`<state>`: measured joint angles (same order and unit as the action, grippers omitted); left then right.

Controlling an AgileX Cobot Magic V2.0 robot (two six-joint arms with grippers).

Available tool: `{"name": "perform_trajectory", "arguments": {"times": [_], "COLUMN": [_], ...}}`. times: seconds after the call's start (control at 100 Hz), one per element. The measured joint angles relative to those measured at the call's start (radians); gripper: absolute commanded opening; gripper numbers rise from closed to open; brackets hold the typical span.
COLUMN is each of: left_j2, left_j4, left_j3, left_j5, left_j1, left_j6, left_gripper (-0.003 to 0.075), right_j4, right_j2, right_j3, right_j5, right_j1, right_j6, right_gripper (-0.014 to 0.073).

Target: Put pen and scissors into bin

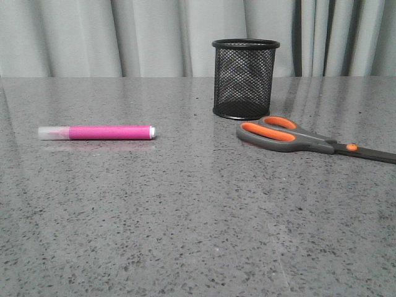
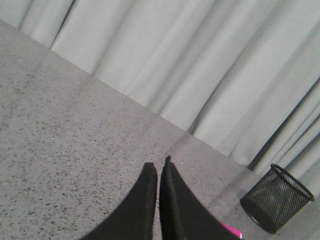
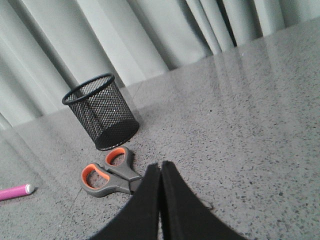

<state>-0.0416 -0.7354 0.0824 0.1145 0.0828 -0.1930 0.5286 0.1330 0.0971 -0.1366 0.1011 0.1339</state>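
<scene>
Nothing grasped yet; both hands are closed, holding nothing.
The pen should be pinched mid-barrel, then lowered upright into the bin.

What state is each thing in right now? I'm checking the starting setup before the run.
Bright pink pen with clear cap: lying flat on the table, capped, outside the bin.
Grey-and-orange scissors: lying flat, blades shut, beside the bin.
Black wire-mesh bin: upright, nothing visible inside.
Left gripper: shut, holding nothing.
Right gripper: shut, holding nothing.
</scene>
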Motion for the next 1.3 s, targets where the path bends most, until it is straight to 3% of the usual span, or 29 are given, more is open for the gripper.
{"name": "perform_trajectory", "arguments": {"times": [0.19, 0.47, 0.57, 0.67, 0.76, 0.84, 0.89, 1.06, 1.3], "left_j2": [-0.210, -0.480, -0.532, -0.564, -0.585, -0.604, -0.618, -0.682, -0.900], "left_j4": [0.170, 0.210, 0.210, 0.210, 0.204, 0.181, 0.155, 0.060, -0.119], "left_j3": [0.189, 0.411, 0.445, 0.458, 0.464, 0.464, 0.464, 0.498, 0.652], "left_j5": [0.198, 0.420, 0.444, 0.448, 0.448, 0.445, 0.441, 0.444, 0.587], "left_j1": [0.000, 0.000, 0.000, 0.000, 0.000, 0.000, 0.000, 0.000, 0.000], "left_j6": [-0.045, -0.165, -0.166, -0.171, -0.186, -0.210, -0.230, -0.374, -0.795], "left_gripper": [-0.0019, -0.0018, -0.0005, 0.0097, 0.0278, 0.0432, 0.0466, 0.0421, 0.0369], "right_j4": [-0.055, -0.071, -0.076, -0.078, -0.078, -0.078, -0.078, -0.078, -0.078], "right_j2": [0.280, 0.575, 0.621, 0.645, 0.651, 0.651, 0.651, 0.651, 0.652], "right_j3": [0.204, 0.448, 0.489, 0.510, 0.516, 0.517, 0.517, 0.517, 0.517], "right_j5": [-0.139, -0.324, -0.361, -0.389, -0.397, -0.398, -0.400, -0.399, -0.399], "right_j1": [0.000, 0.000, 0.000, 0.000, 0.000, 0.000, 0.000, 0.000, 0.000], "right_j6": [0.051, 0.093, 0.124, 0.147, 0.157, 0.161, 0.163, 0.181, 0.214], "right_gripper": [-0.0050, -0.0046, 0.0036, 0.0255, 0.0444, 0.0477, 0.0470, 0.0463, 0.0463]}}
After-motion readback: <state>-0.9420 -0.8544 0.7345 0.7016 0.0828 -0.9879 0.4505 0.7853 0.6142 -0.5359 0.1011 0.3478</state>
